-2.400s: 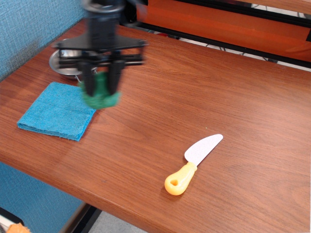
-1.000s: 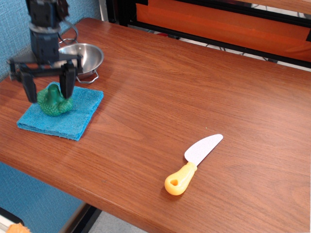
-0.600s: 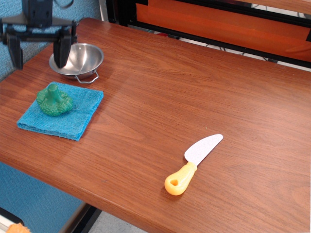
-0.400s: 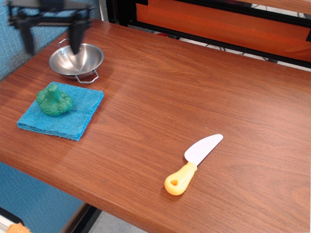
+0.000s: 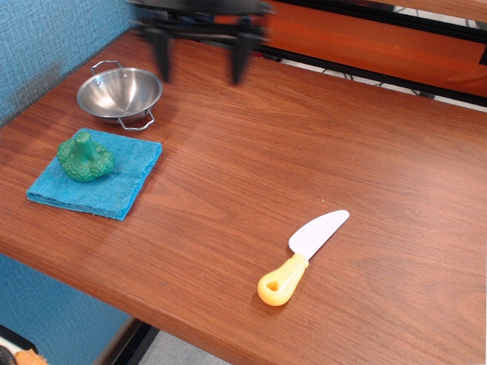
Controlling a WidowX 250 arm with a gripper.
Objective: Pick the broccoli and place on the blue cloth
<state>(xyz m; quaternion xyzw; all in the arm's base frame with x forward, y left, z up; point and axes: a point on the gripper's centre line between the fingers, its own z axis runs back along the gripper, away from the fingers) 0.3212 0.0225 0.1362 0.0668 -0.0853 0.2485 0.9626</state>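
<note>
The dark-green broccoli (image 5: 86, 158) rests on the teal-blue cloth (image 5: 106, 182) at the left of the table, stalk pointing up. My gripper (image 5: 201, 67) is high at the top of the view, blurred by motion, well to the right of and away from the broccoli. Its two black fingers (image 5: 162, 61) stand wide apart with nothing between them.
A steel bowl with handles (image 5: 120, 93) stands just behind the cloth. A toy knife with an orange handle (image 5: 300, 258) lies at the front right. A blue wall (image 5: 46, 46) borders the left side. An orange panel (image 5: 365, 38) runs along the back.
My gripper let go of the broccoli on the cloth, rose, and swept up and to the right, away from the cloth. The broccoli has stayed put on the cloth.
</note>
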